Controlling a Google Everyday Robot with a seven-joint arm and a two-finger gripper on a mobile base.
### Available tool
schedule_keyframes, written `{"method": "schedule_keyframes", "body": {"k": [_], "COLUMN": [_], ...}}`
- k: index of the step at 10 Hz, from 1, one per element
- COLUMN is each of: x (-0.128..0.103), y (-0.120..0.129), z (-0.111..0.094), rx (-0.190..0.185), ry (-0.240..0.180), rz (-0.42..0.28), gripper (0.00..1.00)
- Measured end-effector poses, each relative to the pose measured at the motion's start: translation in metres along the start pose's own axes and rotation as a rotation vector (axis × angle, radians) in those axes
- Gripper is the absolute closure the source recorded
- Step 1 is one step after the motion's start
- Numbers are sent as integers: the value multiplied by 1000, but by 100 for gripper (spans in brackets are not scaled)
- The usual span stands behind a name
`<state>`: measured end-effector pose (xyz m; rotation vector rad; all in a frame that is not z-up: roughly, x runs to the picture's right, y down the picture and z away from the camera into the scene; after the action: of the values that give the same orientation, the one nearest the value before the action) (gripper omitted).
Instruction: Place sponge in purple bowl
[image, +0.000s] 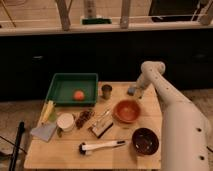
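The sponge (131, 90) is a small blue-grey pad at the back right of the wooden table (65, 155), just at the tip of my open gripper (134, 91). The gripper hangs from the white arm (167, 102) that reaches in from the right, just behind the orange bowl (127, 110). The purple bowl (145, 141) is dark and glossy and stands at the front right of the table, well in front of the gripper, with the orange bowl between them.
A metal cup (106, 91) stands left of the sponge. A green tray (59, 93) holds an orange ball (78, 95). A white cup (65, 121), a grey-blue cloth (44, 131), a yellow-green strip (47, 111), a snack bag (84, 118), a flat packet (101, 127) and a brush (100, 146) lie further left and in front.
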<state>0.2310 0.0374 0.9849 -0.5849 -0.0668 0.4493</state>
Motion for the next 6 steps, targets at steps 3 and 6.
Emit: {"method": "schedule_keyframes", "body": {"k": [3, 6], "x": [-1, -1], "y": [2, 0], "z": [19, 17], "rx": [-40, -39], "ry": [4, 1], "rz": [-6, -12], "gripper": [47, 79]}}
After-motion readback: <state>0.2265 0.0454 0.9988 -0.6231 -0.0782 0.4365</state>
